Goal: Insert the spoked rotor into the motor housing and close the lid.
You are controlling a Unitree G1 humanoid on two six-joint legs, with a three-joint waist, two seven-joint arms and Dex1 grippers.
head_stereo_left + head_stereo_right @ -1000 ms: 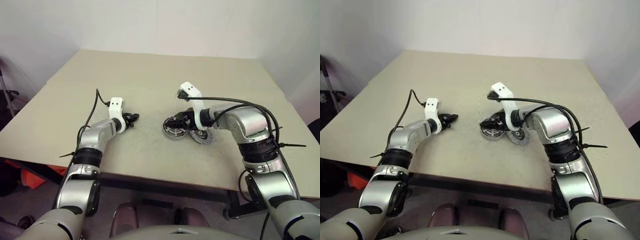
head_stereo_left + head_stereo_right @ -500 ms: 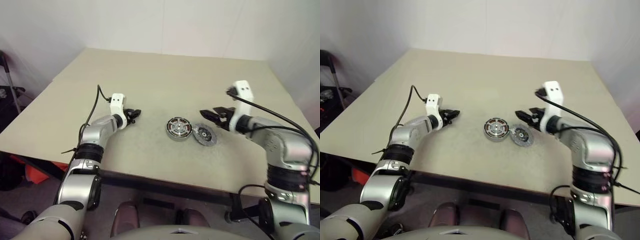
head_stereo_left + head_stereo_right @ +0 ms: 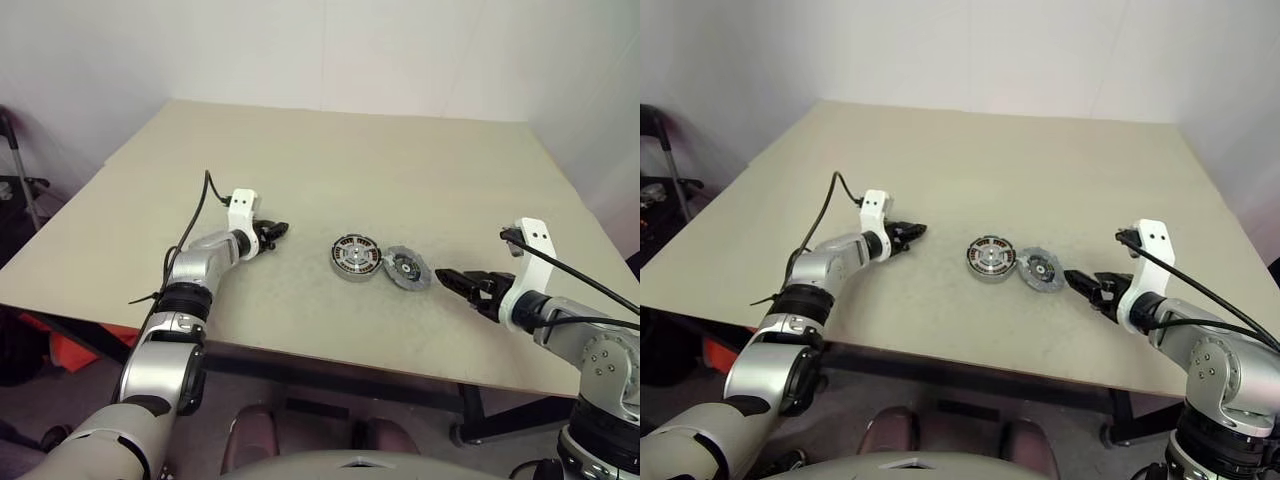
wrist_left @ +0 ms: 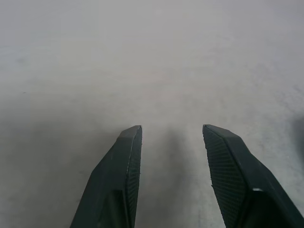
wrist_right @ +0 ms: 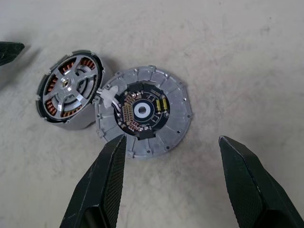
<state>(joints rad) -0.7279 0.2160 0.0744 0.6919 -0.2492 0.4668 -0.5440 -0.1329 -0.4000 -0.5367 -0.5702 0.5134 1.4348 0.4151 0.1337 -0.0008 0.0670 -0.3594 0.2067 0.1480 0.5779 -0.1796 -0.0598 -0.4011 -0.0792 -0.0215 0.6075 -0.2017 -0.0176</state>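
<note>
The motor housing point(image 3: 355, 257) stands mid-table, and the silver spoked rotor point(image 5: 66, 85) sits inside it, with copper windings showing between the spokes. Beside it on the right lies the lid point(image 3: 406, 268), a grey notched disc touching the housing, with a circuit ring around its centre hole point(image 5: 142, 110). My right gripper point(image 3: 452, 280) hovers to the right of the lid, pointing at it, open and holding nothing. Left of the housing, my left gripper point(image 3: 275, 232) is open over bare table point(image 4: 172, 127), and one of its fingertips point(image 5: 7, 50) shows in the right wrist view.
The beige table point(image 3: 300, 150) stretches far back behind the parts. Its front edge point(image 3: 330, 358) runs just below both arms. A dark stand point(image 3: 15, 175) and something red point(image 3: 70, 350) sit off the table's left side.
My right arm has pulled away from the housing and lid, swinging right and back toward the front edge, so both parts are uncovered. The left gripper has stayed put.
</note>
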